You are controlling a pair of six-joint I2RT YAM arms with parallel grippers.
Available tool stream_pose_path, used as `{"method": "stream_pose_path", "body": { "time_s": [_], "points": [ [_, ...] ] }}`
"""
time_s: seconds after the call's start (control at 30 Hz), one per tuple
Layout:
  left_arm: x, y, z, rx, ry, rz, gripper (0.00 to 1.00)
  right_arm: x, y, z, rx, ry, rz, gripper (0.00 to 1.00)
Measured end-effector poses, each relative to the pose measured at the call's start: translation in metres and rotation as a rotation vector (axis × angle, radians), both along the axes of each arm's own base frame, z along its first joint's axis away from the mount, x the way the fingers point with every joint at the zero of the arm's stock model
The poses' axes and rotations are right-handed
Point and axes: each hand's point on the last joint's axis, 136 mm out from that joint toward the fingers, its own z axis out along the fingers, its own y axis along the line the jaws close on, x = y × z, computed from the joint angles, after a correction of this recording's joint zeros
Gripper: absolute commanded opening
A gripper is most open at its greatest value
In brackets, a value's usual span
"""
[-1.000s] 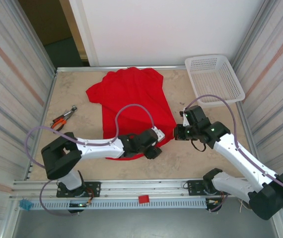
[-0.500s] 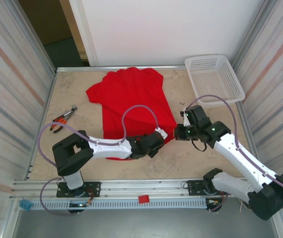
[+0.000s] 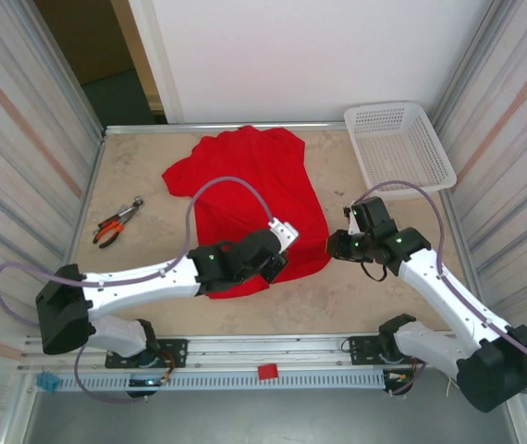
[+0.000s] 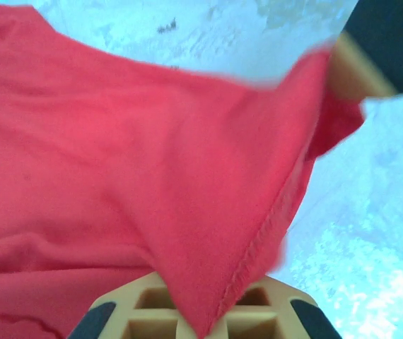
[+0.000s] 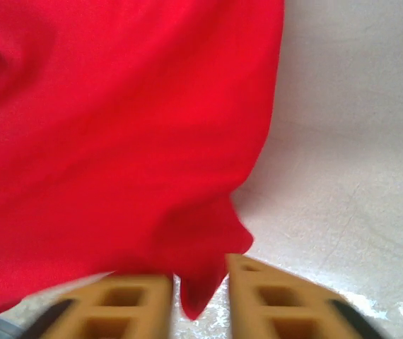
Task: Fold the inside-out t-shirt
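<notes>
layout (top view): inside-out t-shirt [image 3: 245, 176] lies spread on the bench [image 3: 143, 180], running from far centre to near centre. A white basket [image 3: 398, 139] sits at the far right and pliers [image 3: 116, 225] lie to the left, both apart from the cloth.
left gripper (top view): left gripper [image 3: 280, 252] reaches in from the near left and sits on the shirt's near edge, right of centre. The cloth hides how the jaws stand from this angle.
left wrist adds: left gripper [image 4: 205, 318] is clenched on the t-shirt [image 4: 117, 141]. A stitched hem runs down into the closed jaws, red cloth is draped over them, and the pale bench [image 4: 371, 226] lies beyond to the right.
right gripper (top view): right gripper [image 3: 331, 246] is at the shirt's near right corner, touching or just beside the edge; can't tell which from above.
right wrist adds: right gripper [image 5: 200, 296] has its jaws standing apart. A pointed corner of the t-shirt [image 5: 117, 127] hangs loose in the gap, narrower than the gap, so it is released. Bare bench [image 5: 350, 176] is on the right.
</notes>
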Motion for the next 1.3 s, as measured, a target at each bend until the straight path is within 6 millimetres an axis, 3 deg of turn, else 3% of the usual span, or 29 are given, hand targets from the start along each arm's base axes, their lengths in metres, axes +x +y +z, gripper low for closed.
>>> {"method": "stream_pose_path", "body": {
  "time_s": [0.13, 0.27, 0.33, 0.5, 0.77, 0.97, 1.13, 1.3],
  "points": [
    [0.006, -0.004, 0.038, -0.04, 0.003, -0.012, 0.0, -0.006, 0.004, 0.018, 0.071, -0.057, -0.006, 0.35],
    [0.009, -0.003, 0.068, -0.048, 0.012, -0.019, 0.0, -0.034, 0.021, 0.045, 0.241, -0.154, 0.012, 0.19],
    [0.009, -0.004, 0.081, -0.049, 0.015, -0.027, 0.0, -0.049, 0.035, 0.049, 0.327, -0.171, 0.039, 0.12],
    [0.008, -0.008, 0.103, -0.034, 0.022, -0.048, 0.0, -0.075, 0.076, 0.013, 0.377, -0.099, 0.101, 0.0],
    [0.007, -0.004, 0.106, 0.017, 0.046, -0.047, 0.0, -0.082, 0.147, -0.021, 0.296, -0.168, 0.172, 0.0],
    [0.011, 0.001, 0.117, 0.005, 0.057, -0.034, 0.0, -0.087, 0.184, -0.056, 0.241, -0.213, 0.197, 0.0],
    [0.011, 0.001, 0.12, -0.001, 0.06, -0.035, 0.0, -0.085, 0.2, -0.062, 0.251, -0.198, 0.195, 0.0],
    [0.008, 0.003, 0.118, 0.005, 0.069, -0.044, 0.0, -0.041, 0.184, -0.057, 0.28, -0.198, 0.076, 0.0]
  ]
}}
